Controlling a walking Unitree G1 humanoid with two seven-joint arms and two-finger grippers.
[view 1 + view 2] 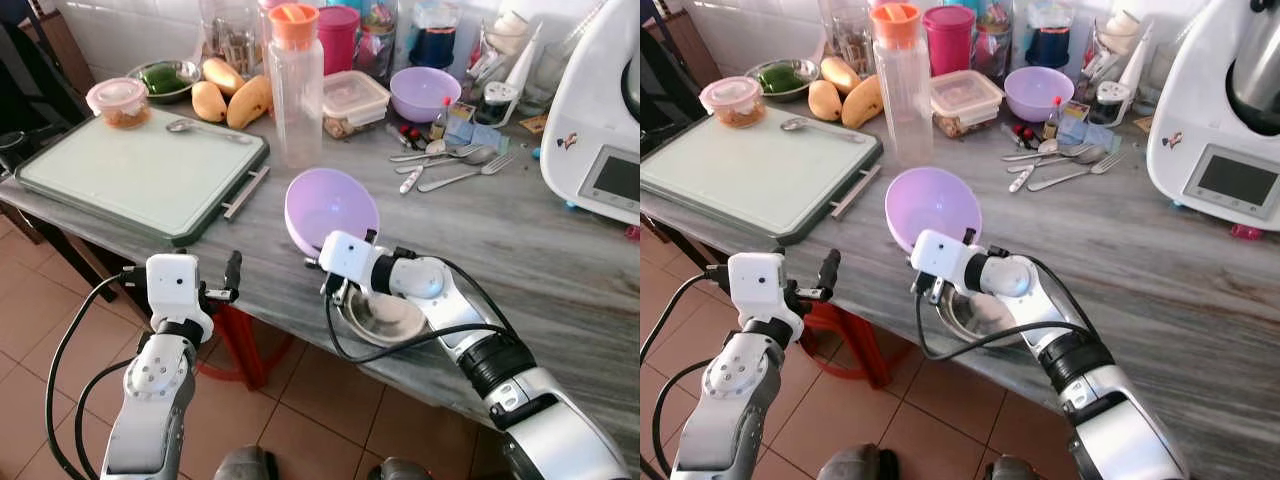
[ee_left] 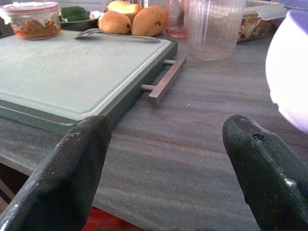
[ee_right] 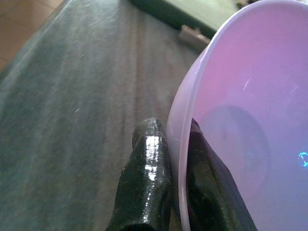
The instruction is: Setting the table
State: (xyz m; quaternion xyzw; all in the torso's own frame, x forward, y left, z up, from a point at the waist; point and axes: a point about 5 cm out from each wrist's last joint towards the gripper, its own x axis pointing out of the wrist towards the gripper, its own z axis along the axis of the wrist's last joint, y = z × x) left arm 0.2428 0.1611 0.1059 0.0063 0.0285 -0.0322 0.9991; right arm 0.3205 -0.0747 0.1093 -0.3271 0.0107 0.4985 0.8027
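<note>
Purple bowl (image 1: 330, 210) pinched by right tool (image 3: 175, 187).

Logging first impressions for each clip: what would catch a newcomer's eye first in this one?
The right gripper pinches the rim of a tilted purple bowl above the near edge of the grey counter, with a metal bowl sitting just under the arm. The left gripper hangs open near the counter's edge, facing a large cutting board. At the back stand mangoes, a clear jug and loose cutlery.
</note>
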